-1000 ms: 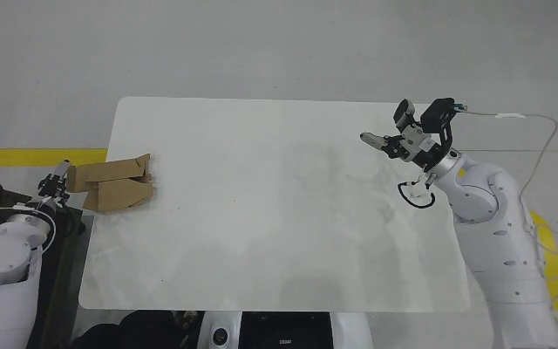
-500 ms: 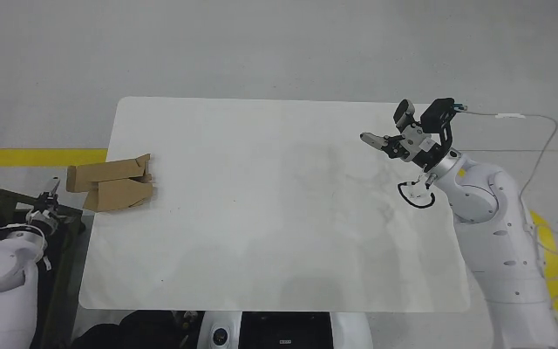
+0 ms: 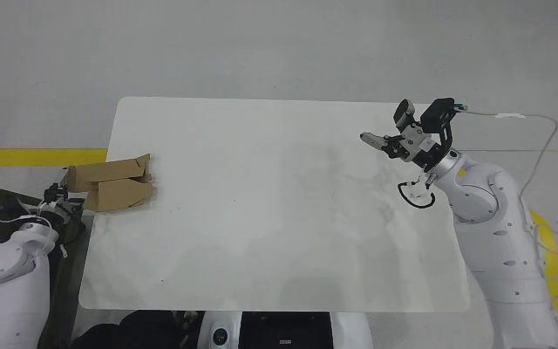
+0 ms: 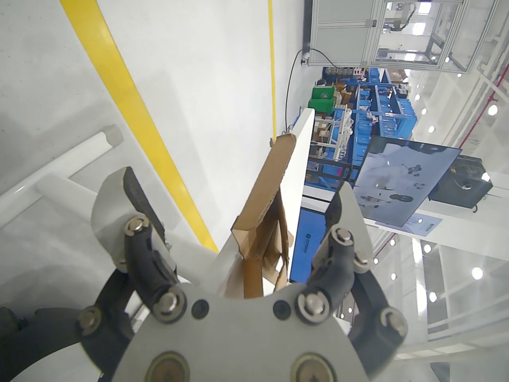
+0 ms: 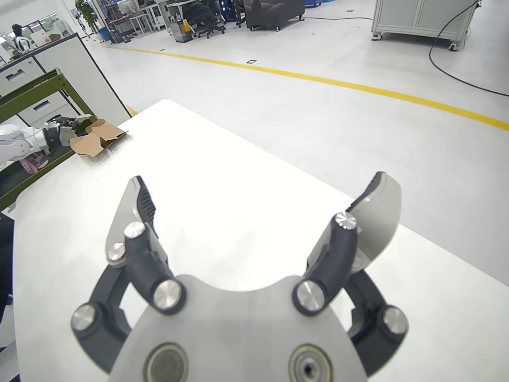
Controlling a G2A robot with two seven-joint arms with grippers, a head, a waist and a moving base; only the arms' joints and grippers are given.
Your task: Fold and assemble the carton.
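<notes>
One white table (image 3: 279, 218) carries a flattened brown carton (image 3: 112, 185) at its left edge, one end hanging past the rim. The left gripper (image 4: 234, 188) sits just off that edge with its jaws spread wide, facing the overhanging end. The right gripper (image 5: 258, 182) hovers over the table's far right side, jaws apart and holding nothing.

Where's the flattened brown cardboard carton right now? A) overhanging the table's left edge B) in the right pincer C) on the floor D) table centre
A: the flattened brown cardboard carton juts past the left edge of the white table, the open left pincer close beside it.
</notes>
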